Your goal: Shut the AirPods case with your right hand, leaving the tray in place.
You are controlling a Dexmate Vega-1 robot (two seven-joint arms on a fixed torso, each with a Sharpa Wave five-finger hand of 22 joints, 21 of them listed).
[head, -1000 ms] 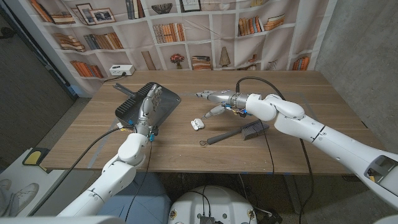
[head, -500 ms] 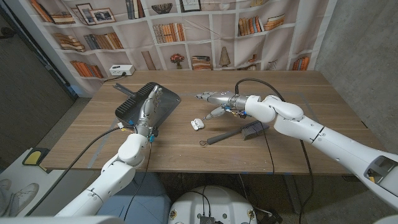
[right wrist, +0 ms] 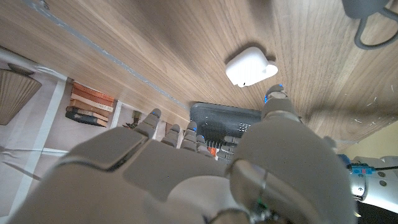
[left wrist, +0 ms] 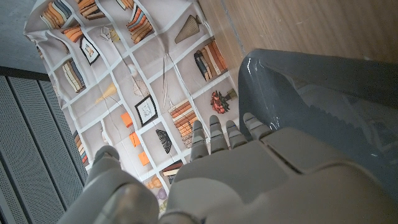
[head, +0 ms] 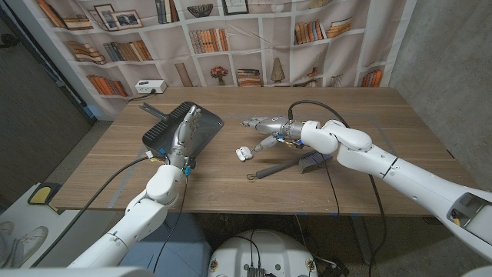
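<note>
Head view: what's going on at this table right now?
A two-armed robot is working toward a small white AirPods case lying mid-table with its lid open. The right hand hovers just beyond the case, fingers spread, holding nothing and not touching it. The left hand is above the grey tray at the table's left. A dark brush lies beside the case, under the right arm. The case is not yet shut.

Right hand (head: pixel 261 127) reaches out, fingers spread, empty — left hand (head: pixel 184 129) stands upright, fingers extended.
</note>
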